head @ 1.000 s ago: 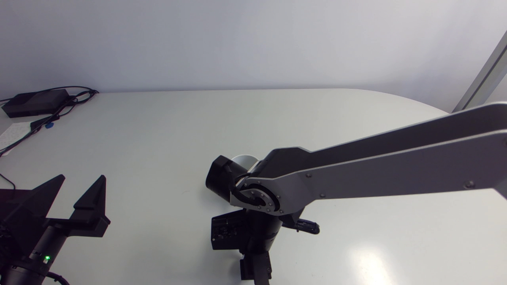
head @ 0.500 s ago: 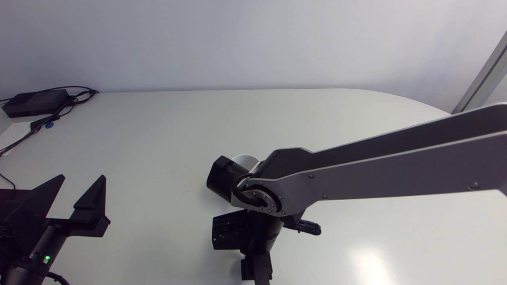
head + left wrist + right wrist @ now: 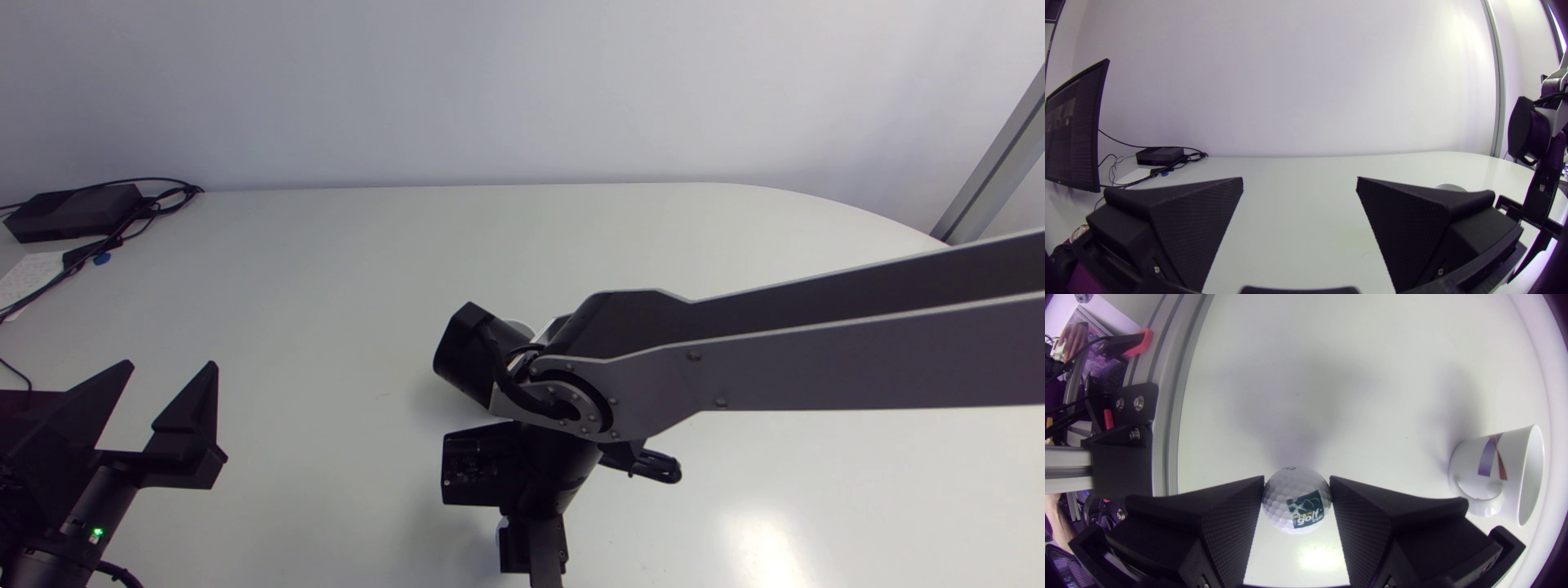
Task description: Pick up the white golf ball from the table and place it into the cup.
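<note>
A white golf ball is seen clamped between the two black fingers of the right gripper, both fingertips pressed against it from opposite sides, in the right wrist view; whether the ball is clear of the table cannot be told. The white cup is seen beside the gripper, past the outer face of one finger and apart from it, with bare table between. The left gripper is parked well away from the work, its jaws spread wide and nothing between them. The grasp is judged to be made and the carry to the cup to be the step in hand. For the next move, the ball would need to be raised above the cup's rim, carried sideways until it is centred over the mouth, and only then let go. Because a round, smooth ball is held at just two points, a firm squeeze is judged necessary until then.
</note>
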You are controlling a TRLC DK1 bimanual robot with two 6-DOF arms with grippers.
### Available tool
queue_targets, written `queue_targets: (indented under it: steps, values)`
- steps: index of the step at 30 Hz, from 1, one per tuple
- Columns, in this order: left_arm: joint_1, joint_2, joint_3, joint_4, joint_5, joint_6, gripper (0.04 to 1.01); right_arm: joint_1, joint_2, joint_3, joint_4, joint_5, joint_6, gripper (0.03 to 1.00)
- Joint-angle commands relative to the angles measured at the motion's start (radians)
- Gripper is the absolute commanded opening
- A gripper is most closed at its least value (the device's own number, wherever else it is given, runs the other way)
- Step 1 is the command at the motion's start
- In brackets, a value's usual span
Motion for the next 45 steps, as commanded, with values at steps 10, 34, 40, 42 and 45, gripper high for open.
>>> queue_targets:
  steps: [10,34,40,42,45]
  values:
    - [-0.003,-0.015,-0.015,-0.006,0.006,-0.012,0.993,-0.130,-0.132,0.056,-0.098,-0.002,-0.019,0.339]
    - [-0.006,-0.015,-0.015,-0.009,0.006,-0.012,0.993,-0.309,0.155,0.464,-0.099,-0.053,-0.042,0.346]
    - [-0.008,-0.015,-0.015,-0.008,0.006,-0.012,0.993,-0.340,0.221,0.547,-0.107,-0.063,-0.043,0.348]
    - [-0.008,-0.015,-0.015,-0.008,0.006,-0.013,0.993,-0.344,0.241,0.558,-0.110,-0.065,-0.043,0.348]
    - [-0.008,-0.015,-0.015,-0.008,0.006,-0.012,0.993,-0.343,0.263,0.556,-0.110,-0.065,-0.047,0.348]
